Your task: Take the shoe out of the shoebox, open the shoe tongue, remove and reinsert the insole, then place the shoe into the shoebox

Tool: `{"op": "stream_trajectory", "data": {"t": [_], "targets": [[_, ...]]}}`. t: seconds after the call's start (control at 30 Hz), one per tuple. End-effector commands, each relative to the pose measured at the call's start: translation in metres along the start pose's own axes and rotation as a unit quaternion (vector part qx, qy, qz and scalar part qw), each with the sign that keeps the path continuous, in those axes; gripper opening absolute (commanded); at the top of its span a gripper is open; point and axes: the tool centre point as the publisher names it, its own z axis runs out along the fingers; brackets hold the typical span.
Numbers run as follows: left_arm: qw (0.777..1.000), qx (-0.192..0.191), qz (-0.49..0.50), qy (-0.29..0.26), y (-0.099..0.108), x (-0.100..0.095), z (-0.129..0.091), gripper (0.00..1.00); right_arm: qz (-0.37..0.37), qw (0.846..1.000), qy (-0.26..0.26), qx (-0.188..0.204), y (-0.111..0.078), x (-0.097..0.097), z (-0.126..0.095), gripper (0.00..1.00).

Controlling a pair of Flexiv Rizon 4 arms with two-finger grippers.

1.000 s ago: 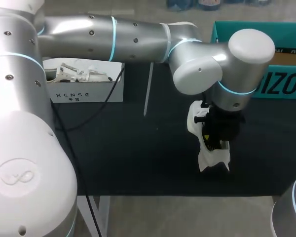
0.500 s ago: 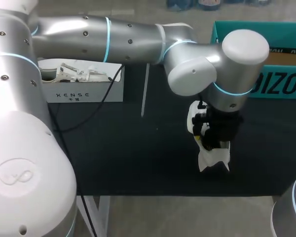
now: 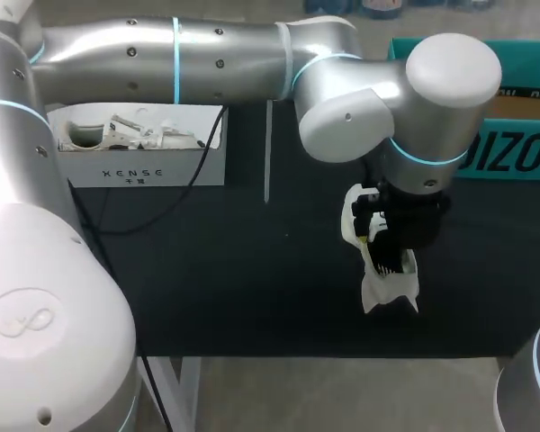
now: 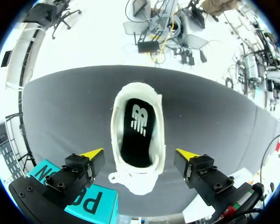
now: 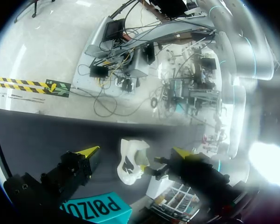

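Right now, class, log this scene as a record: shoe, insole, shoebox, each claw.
shoe: white, upright on the dark table, outside the shoebox
insole: dark, inside the shoe
shoebox: teal, at the table's far right
left claw: open, straddling the shoe, not touching
right claw: open, empty, away from the shoe

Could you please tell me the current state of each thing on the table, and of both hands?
shoebox: open.
shoe: out of the shoebox, sole down on the table.
insole: lying inside the shoe.
left hand: open, above the shoe, fingers clear of it on both sides.
right hand: open, empty, held away from the shoe.
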Motion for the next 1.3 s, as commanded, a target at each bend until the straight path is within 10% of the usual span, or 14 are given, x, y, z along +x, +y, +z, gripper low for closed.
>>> {"op": "stream_trajectory", "data": {"t": [0.03,0.1,0.2,0.83,1.23,1.27,1.3], "targets": [[1.0,-0.007,-0.006,-0.004,0.003,0.016,-0.016,1.0,0.0,0.984,0.003,0.181,0.008,-0.002,0.001,1.0],[1.0,-0.01,-0.007,-0.004,0.006,0.019,-0.015,0.87,0.0,0.984,0.003,0.181,0.008,-0.002,0.001,1.0],[1.0,-0.014,-0.01,-0.004,0.013,0.021,-0.011,0.0,0.0,0.984,0.003,0.181,0.008,-0.002,0.001,1.0],[0.999,0.027,-0.02,-0.007,0.016,0.006,0.016,0.0,0.0,0.984,0.003,0.181,0.008,-0.002,0.001,1.0],[0.97,0.066,-0.22,0.082,-0.044,0.058,-0.043,0.0,0.0,0.984,0.003,0.181,0.008,-0.002,0.001,1.0],[0.965,0.083,-0.229,0.091,-0.05,0.061,-0.042,0.02,0.0,0.984,0.003,0.181,0.008,-0.002,0.001,1.0],[0.96,0.109,-0.239,0.101,-0.056,0.064,-0.041,0.27,0.0,0.984,0.003,0.181,0.008,-0.002,0.001,1.0]]}}
